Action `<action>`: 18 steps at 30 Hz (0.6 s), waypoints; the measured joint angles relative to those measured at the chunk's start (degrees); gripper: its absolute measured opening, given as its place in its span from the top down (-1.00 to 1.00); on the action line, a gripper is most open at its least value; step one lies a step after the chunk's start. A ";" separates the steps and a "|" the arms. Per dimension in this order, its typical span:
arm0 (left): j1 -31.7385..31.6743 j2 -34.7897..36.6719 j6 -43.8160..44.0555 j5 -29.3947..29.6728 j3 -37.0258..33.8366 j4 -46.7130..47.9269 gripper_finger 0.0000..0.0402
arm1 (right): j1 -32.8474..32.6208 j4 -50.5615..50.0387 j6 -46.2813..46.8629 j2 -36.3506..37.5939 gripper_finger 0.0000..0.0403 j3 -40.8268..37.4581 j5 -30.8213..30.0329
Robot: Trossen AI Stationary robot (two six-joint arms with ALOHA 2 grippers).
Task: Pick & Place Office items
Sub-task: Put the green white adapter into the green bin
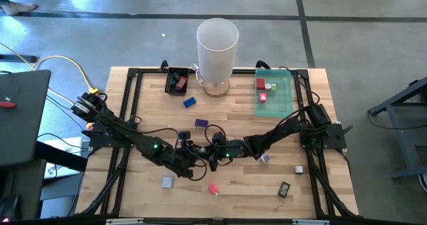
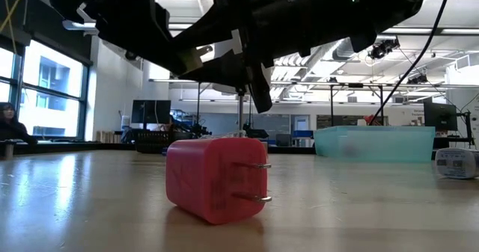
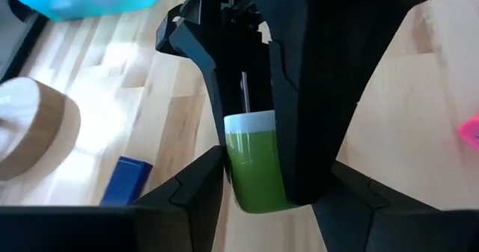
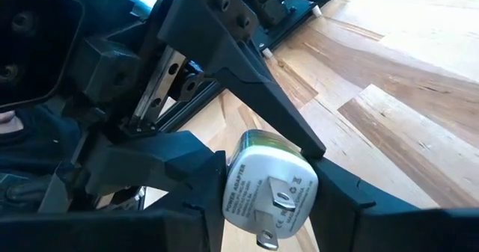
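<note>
Two grippers' jaws on one green-and-white power adapter (image 4: 271, 198), mid-table.

A white-faced adapter (image 4: 268, 188) with a green back edge sits between the right gripper's (image 4: 262, 207) two dark fingers (image 4: 176, 170), which press on its sides. Its printed face (small lettering, two metal prongs sticking out) looks toward the camera. The left gripper's finger (image 4: 247, 80) slants down onto its upper edge. Wooden table (image 4: 404, 95) lies behind.
</note>
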State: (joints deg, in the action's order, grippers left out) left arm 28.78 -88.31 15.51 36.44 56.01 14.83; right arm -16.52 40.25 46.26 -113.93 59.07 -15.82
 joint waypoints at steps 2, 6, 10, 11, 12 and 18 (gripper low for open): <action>0.21 0.00 0.59 -1.44 0.00 -0.13 0.13 | -0.11 -0.14 0.00 0.00 0.34 0.00 0.40; 0.21 0.00 -1.32 -3.91 0.00 -0.31 0.13 | -0.19 -0.43 -0.04 0.00 0.34 0.00 1.17; 0.17 0.00 -2.28 -6.64 0.00 -0.29 0.13 | -0.19 -1.28 -0.04 0.00 0.34 0.00 1.29; 0.17 0.00 -2.74 -7.10 0.00 -0.35 0.13 | -0.20 -1.44 -0.07 0.00 0.34 0.00 1.41; 0.17 0.00 -3.02 -7.39 0.00 -0.49 0.13 | -0.22 -1.54 -0.09 0.00 0.35 0.00 1.39; 0.19 0.00 -3.19 -7.93 0.00 -0.63 0.11 | -0.70 -2.08 -0.60 0.00 0.35 0.02 1.14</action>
State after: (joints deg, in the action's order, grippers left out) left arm 28.97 -88.31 12.32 28.51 56.01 14.20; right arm -17.21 38.17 45.66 -113.93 59.09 -14.68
